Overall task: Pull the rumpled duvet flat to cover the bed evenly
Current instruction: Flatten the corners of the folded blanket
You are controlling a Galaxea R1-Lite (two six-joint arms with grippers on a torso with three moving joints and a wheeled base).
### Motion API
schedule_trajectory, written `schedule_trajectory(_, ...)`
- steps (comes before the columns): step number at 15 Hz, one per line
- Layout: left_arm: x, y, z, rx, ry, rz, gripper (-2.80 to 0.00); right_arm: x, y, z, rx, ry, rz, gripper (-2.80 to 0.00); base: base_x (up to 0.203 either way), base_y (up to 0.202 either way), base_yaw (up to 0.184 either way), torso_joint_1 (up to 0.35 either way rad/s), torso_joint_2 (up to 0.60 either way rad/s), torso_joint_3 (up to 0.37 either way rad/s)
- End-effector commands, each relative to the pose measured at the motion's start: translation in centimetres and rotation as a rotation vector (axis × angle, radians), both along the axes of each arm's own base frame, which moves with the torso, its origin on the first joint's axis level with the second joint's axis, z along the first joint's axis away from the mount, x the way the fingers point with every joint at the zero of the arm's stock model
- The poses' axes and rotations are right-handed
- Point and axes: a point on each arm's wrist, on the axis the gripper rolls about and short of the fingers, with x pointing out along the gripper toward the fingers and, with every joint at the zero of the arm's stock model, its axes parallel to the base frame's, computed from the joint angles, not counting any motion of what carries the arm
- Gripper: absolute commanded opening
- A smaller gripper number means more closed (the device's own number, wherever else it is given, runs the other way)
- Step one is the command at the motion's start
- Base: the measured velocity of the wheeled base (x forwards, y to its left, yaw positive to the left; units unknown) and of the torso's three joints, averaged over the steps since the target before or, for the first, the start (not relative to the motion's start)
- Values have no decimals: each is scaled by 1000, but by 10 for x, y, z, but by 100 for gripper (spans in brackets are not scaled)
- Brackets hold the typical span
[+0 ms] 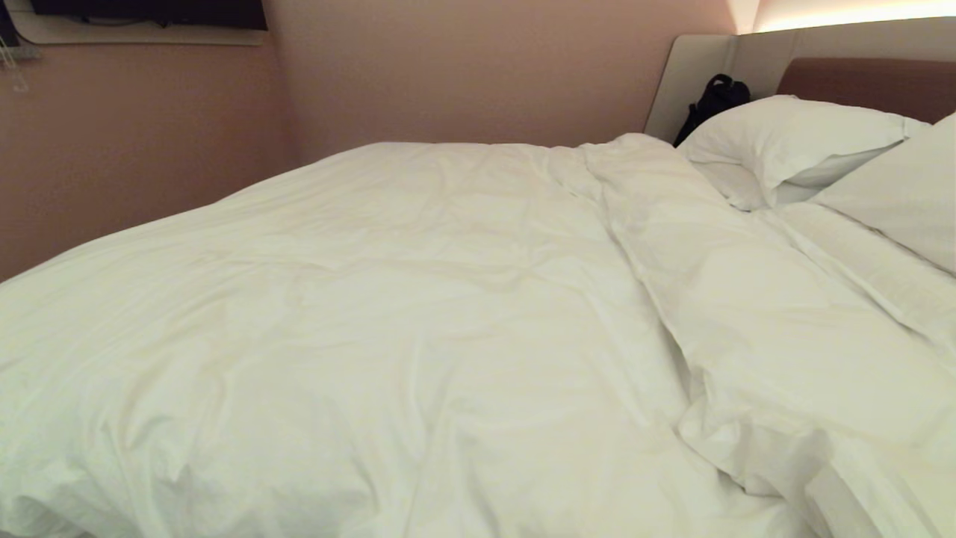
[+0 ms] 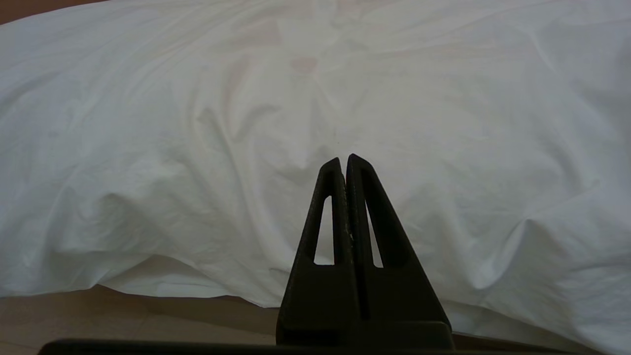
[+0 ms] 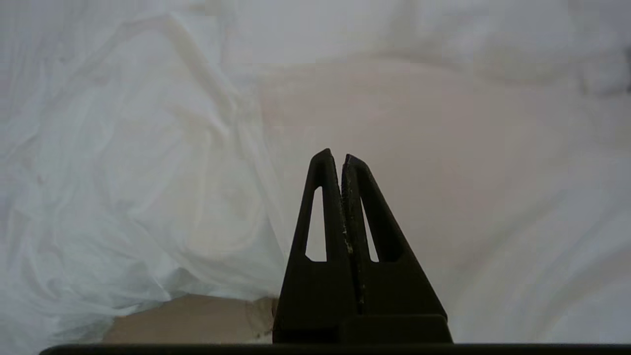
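The puffy white duvet [image 1: 388, 314] lies over most of the bed, with a thick fold [image 1: 717, 299] running toward the pillows. The bed's brown headboard [image 1: 859, 82] shows at the far right. Neither arm appears in the head view. My left gripper [image 2: 343, 159] is shut and empty, pointing at the duvet's hanging side [image 2: 246, 123]. My right gripper [image 3: 336, 155] is shut too, with nothing between its fingers. It faces a creased duvet edge [image 3: 123, 172] beside smoother white fabric [image 3: 468, 172].
Two white pillows [image 1: 792, 142] lie at the head of the bed, with a black bag [image 1: 713, 101] behind them. A pink wall [image 1: 134, 142] runs along the far side. Beige floor [image 2: 123, 320] shows under the duvet's hem.
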Motion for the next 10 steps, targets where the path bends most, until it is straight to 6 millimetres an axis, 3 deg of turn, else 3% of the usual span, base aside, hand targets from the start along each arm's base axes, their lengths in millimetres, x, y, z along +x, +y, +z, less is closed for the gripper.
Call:
schedule_trajectory(1, 0, 0, 0, 0, -1, 1, -280, 26, -17, 18, -89, -141, 8, -280, 0, 0, 0, 0, 0, 0)
schedule_trajectory(5, 0, 0, 0, 3, -1, 4, -280, 34, -24, -3, 47, 134, -5, -280, 0, 0, 0, 0, 0, 0)
schedule_trajectory(10, 0, 0, 0, 2, -1, 4, -280, 36, -27, -36, -34, 338, 66, -280, 0, 0, 0, 0, 0, 0)
